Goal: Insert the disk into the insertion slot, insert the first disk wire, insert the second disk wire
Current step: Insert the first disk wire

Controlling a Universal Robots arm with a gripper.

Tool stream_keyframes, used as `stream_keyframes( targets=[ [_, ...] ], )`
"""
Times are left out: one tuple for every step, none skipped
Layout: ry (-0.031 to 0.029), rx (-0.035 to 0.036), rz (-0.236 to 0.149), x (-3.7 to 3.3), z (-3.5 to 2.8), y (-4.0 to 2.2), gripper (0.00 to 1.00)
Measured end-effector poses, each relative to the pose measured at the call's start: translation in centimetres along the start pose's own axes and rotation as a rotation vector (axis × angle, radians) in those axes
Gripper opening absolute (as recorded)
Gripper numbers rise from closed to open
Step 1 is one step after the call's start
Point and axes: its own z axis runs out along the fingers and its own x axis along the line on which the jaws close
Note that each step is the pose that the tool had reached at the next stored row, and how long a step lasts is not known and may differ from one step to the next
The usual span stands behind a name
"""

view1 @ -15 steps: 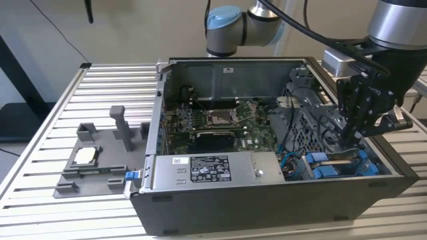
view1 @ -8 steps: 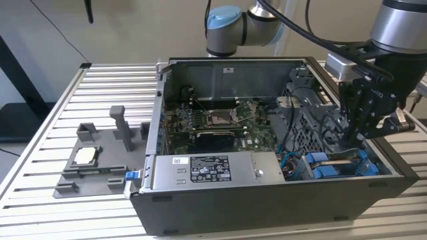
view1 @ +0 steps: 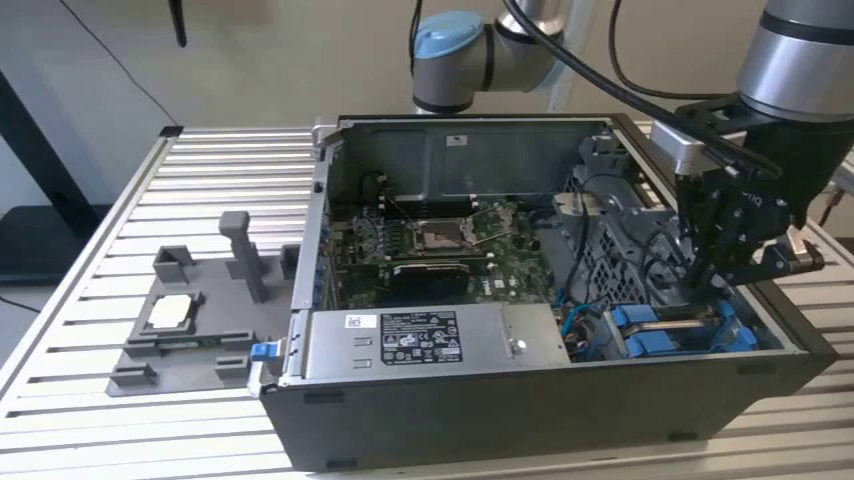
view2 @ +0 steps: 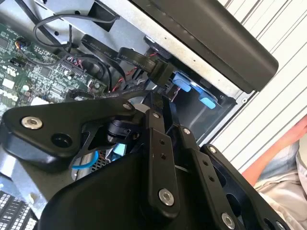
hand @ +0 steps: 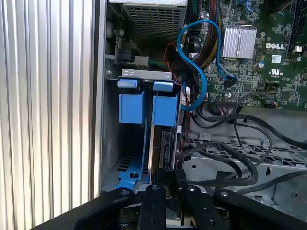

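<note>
One gripper (hand: 170, 179) seems to pinch the connector of a disk wire at the end of the disk (hand: 163, 139), seated in the insertion slot (hand: 125, 164).

The tool (hand: 167, 178) hangs right at the end of the disk (hand: 165, 141), which stands on edge in its blue carrier (hand: 163, 110) inside the slot (hand: 144, 73), just beside a second blue carrier (hand: 130, 108). A blue cable (hand: 200, 21) loops from beside the disk over to the green circuit board (hand: 268, 62), and black cables (hand: 240, 117) sprawl across perforated grey metal (hand: 268, 187). The ribbed table (hand: 48, 120) runs alongside the case wall (hand: 100, 120).
</note>
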Motion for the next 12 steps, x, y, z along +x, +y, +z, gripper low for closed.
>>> stream_keyframes(
  targets=[
    [0.0,0.0001,0.0,0.0,0.1,0.01,0.19],
    [-0.0001,0.0002,-0.001,0.0,0.17,0.01,0.19],
    [0.0001,0.0002,-0.001,0.02,0.23,0.01,0.19],
    [0.0001,0.0002,-0.001,0.06,0.29,0.01,0.19],
    [0.0,0.0002,-0.001,0.1,0.35,0.01,0.19],
    [-0.0002,0.0001,-0.001,0.14,0.42,0.02,0.19],
    [-0.0002,0.0002,-0.001,0.17,0.48,0.02,0.19],
    [-0.0001,0.0002,-0.001,0.2,0.54,0.02,0.19],
    [-0.0002,0.0002,-0.001,0.23,0.6,0.02,0.19],
    [-0.0001,0.0002,-0.001,0.26,0.64,0.02,0.19],
    [0.0001,0.0002,-0.002,0.28,0.68,0.02,0.19],
    [0.0002,0.0002,-0.002,0.28,0.7,0.01,0.19]
  ],
)
